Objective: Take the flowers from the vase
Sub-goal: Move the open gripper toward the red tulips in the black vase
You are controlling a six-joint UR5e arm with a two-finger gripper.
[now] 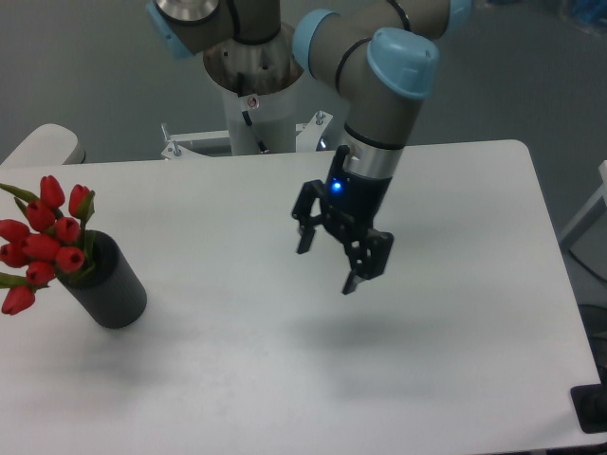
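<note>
A bunch of red tulip flowers (43, 242) with green stems leans out to the left from the dark grey vase (112, 285), which stands upright at the left side of the white table (237, 379). My gripper (327, 265) hangs above the middle of the table, well to the right of the vase, tilted. Its two black fingers are spread apart and hold nothing.
The robot's white base column (256, 95) stands behind the table's far edge. A pale rounded object (43, 147) sits at the far left corner. The table's right edge runs near a dark item (593, 408) at the bottom right.
</note>
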